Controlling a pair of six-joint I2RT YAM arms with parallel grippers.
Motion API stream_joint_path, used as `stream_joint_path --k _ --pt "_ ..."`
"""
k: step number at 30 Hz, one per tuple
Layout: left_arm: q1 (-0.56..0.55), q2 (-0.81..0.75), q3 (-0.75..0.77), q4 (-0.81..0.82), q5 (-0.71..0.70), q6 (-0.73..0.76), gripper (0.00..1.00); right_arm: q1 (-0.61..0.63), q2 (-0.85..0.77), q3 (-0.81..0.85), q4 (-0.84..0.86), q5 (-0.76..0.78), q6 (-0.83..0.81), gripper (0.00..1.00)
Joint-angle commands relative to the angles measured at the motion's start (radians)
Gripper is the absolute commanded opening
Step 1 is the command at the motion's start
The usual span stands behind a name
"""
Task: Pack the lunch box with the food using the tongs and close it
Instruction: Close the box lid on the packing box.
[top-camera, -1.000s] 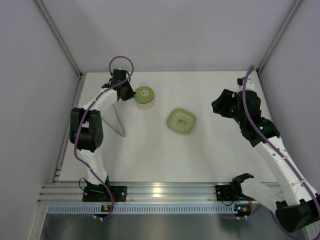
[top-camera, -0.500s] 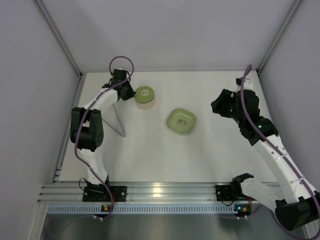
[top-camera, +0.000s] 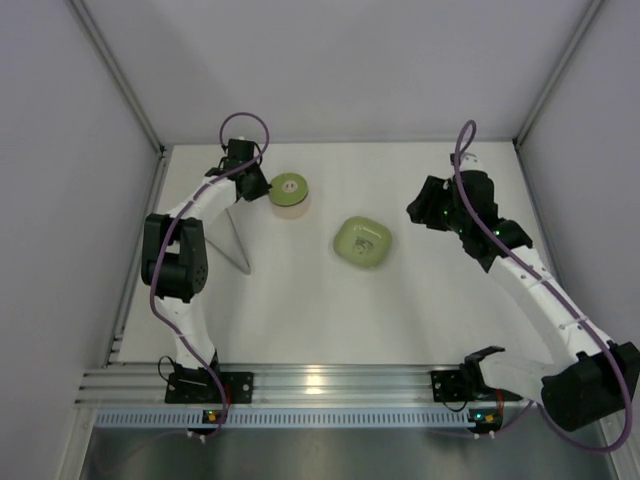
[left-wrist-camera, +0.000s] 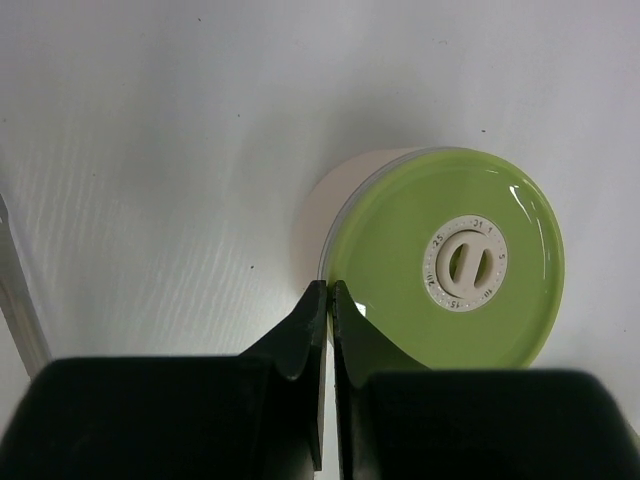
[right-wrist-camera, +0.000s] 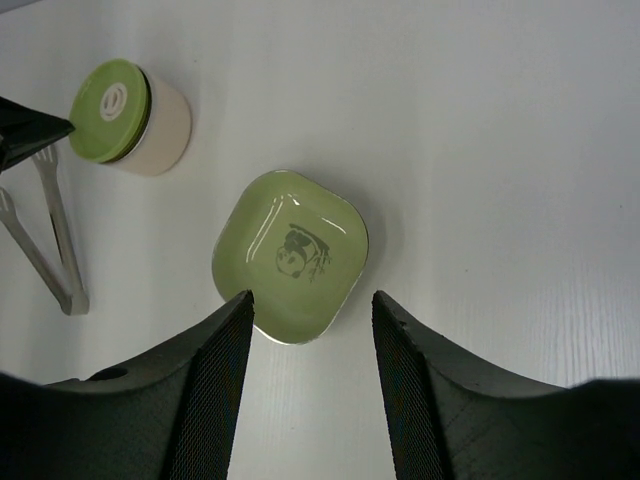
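The lunch box stands at the back left with its light-green lid on it. My left gripper is shut with the lid's left rim between its fingertips. The tongs lie flat on the table left of the box, also in the right wrist view as tongs. My right gripper hangs open above the table, just right of the green rounded-square dish. No food shows; the dish holds nothing but a panda print.
White walls close the table at the back and both sides. A metal rail runs along the near edge by the arm bases.
My right arm has swung left, bringing its gripper closer to the green dish. The left arm, lunch box and tongs have not moved.
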Motion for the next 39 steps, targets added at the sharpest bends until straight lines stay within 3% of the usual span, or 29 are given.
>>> stream_joint_path --k 1,9,22,39 --pt "0.004 0.023 0.013 -0.020 -0.054 0.032 0.00 0.017 0.043 0.070 0.106 -0.041 0.009 0.51" --pt "-0.008 0.038 0.004 -0.027 -0.054 0.029 0.00 0.023 0.313 0.252 0.184 -0.185 0.020 0.52" --pt "-0.057 0.057 -0.036 -0.029 -0.072 0.035 0.00 0.106 0.754 0.614 0.247 -0.246 0.056 0.52" --pt "-0.132 0.055 -0.133 -0.012 -0.080 0.035 0.00 0.161 1.005 0.789 0.335 -0.303 0.092 0.51"
